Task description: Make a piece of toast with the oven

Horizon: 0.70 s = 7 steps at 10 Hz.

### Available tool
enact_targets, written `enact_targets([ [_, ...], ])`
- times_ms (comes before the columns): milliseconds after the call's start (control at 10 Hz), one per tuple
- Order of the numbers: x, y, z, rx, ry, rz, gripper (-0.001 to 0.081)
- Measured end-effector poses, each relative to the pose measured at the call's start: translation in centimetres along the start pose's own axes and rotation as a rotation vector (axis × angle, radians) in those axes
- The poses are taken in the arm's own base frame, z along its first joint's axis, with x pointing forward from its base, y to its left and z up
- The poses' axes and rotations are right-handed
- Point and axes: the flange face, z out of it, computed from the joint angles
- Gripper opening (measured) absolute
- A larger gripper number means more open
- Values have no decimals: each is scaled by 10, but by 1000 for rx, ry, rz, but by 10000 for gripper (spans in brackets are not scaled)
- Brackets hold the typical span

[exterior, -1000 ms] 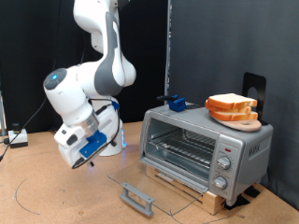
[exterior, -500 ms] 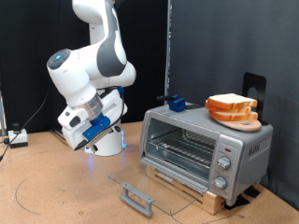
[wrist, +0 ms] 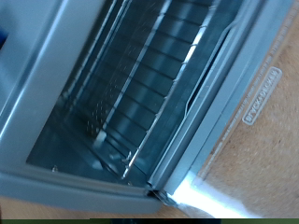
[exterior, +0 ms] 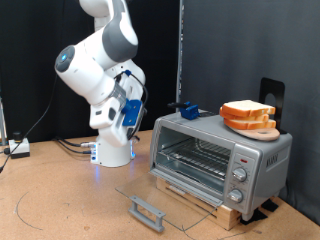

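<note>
Over at the exterior view's left, the arm has swung up off the table in the last second — the gripper [exterior: 131, 112], which hung low near the tabletop a moment ago, now sits raised beside the oven's [exterior: 220, 158] left flank, just short of it. Whether its fingers are spread or closed I cannot tell; they are too small here, and the wrist view shows none of them. Nothing seems to be carried.

Moving right, the glass door [exterior: 158, 204] lies dropped flat in front of the oven, handle toward us, so the opening step looks finished. The wire rack [wrist: 140, 93] inside is bare — the wrist camera stares straight into the cavity and finds only metal bars and reflections.

Further right still, the piece of toast [exterior: 246, 110] sits on top of the stack on the round wooden board [exterior: 262, 130], up on the oven's roof, well apart from the gripper and apparently untouched. To my eye the lift is a retreat from the door, with the bread work yet undone.
</note>
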Motion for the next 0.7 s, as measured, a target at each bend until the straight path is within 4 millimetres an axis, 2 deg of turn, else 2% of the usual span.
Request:
enact_targets([
  [200, -4, -24, -5, -83, -51, -201, 808],
  [300, -3, -23, -4, -68, -41, -161, 808],
  [400, 0, -28, -6, -62, -4, -241, 808],
  [700, -6, -68, -18, -40, 66, -615, 808],
])
